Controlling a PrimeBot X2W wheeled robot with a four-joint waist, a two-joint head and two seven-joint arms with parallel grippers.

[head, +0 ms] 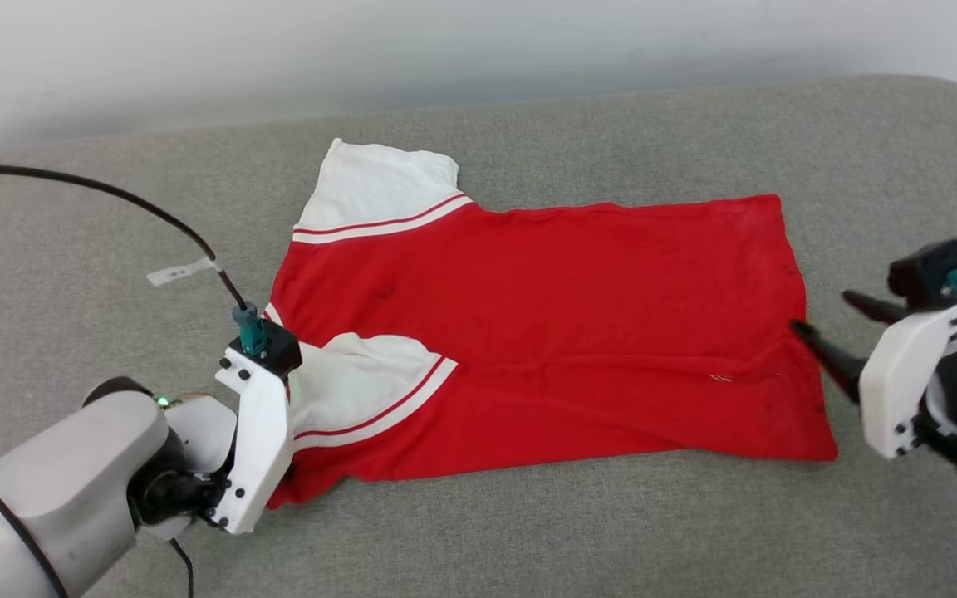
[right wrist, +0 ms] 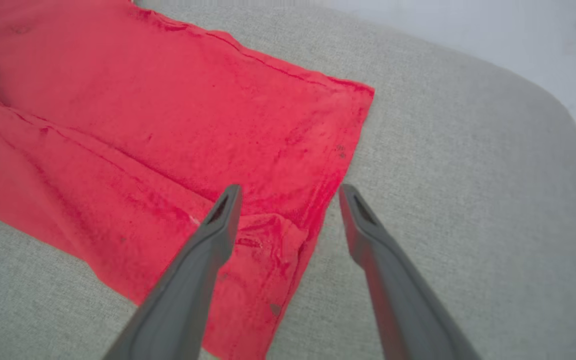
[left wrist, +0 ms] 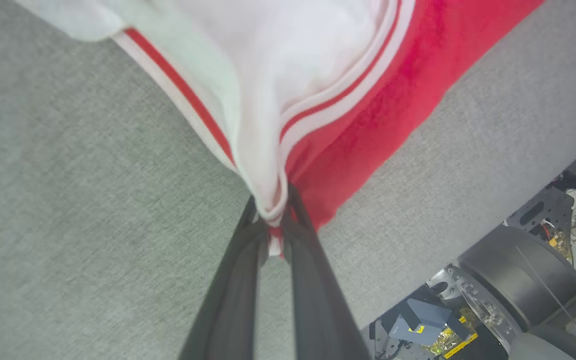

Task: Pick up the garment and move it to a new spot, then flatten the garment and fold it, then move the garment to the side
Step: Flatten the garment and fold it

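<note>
As the shirt (head: 545,332) is thin knitted cloth, I judge it light, soft and limp. It will sag under its own weight and will follow a pull only where it is held. It lies spread on the grey cushion (head: 611,124), plain red side up, with the sleeves toward the robot's left, the hem (right wrist: 349,150) toward its right, and a long crease along the body. The near white sleeve (head: 362,386) is laid over the red body. Good places to hold are edges and corners, where the seam gives the fingers something firm. One hold at each end should keep it from bunching.

The left gripper (left wrist: 274,220) is pressed together on the striped white cloth at the near sleeve, which is gathered into a small bunch between its fingers. Its pale forearm comes in low from the near left. The right gripper (right wrist: 289,189) is spread wide and holds nothing. It hovers well above the hem, one finger over the red cloth and the other over the cushion, with its arm reaching in from the right.
</note>
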